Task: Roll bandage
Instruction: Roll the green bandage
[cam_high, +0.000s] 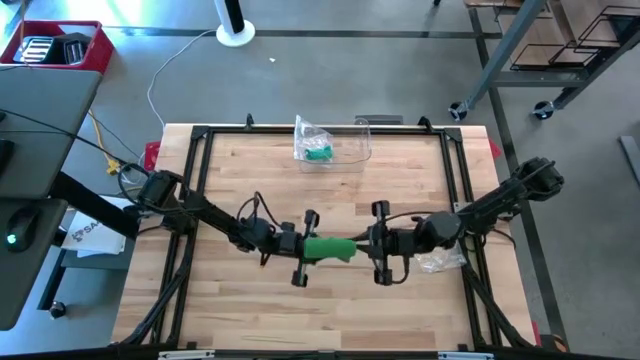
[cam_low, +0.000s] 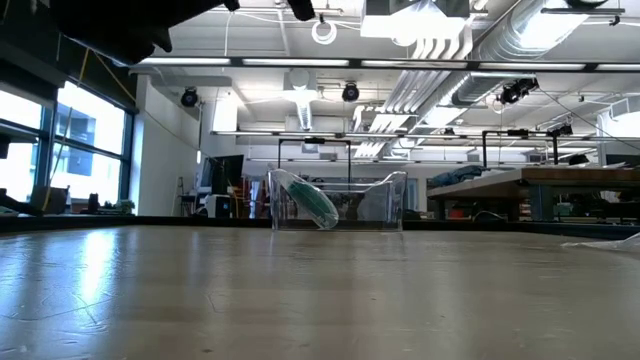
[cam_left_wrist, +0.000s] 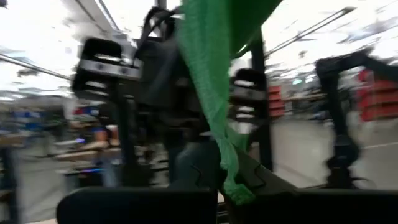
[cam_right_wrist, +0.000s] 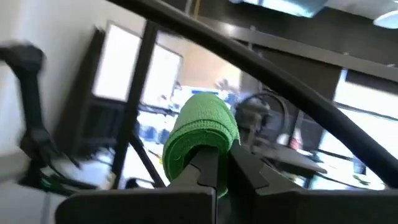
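A green bandage (cam_high: 330, 248) hangs between my two grippers over the middle of the table, clear of the wood. In the high view my left gripper (cam_high: 306, 248) is shut on its left end and my right gripper (cam_high: 368, 245) on its right end. The left wrist view shows a flat green strip (cam_left_wrist: 208, 81) running away from my left gripper (cam_left_wrist: 229, 190). In the right wrist view a rolled-up green part (cam_right_wrist: 202, 127) sits at the tips of my right gripper (cam_right_wrist: 219, 167). My left gripper pinches the end of the bandage's loose strip (cam_left_wrist: 233, 177) between its two fingers, coming level from the table's left. The strip leads away from the fingers toward the other gripper, clear of the table. My right gripper pinches the rolled part of the bandage at its near edge (cam_right_wrist: 198, 152) between its two fingers, coming level from the table's right. The roll sits at the fingers' free ends, lifted clear of the table.
A clear container (cam_high: 345, 140) stands at the table's far middle with a bagged green bandage (cam_high: 318, 152) in it, also seen in the low view (cam_low: 312, 205). A crumpled clear wrapper (cam_high: 440, 262) lies under the right arm. A red bin (cam_high: 60, 48) stands off the table.
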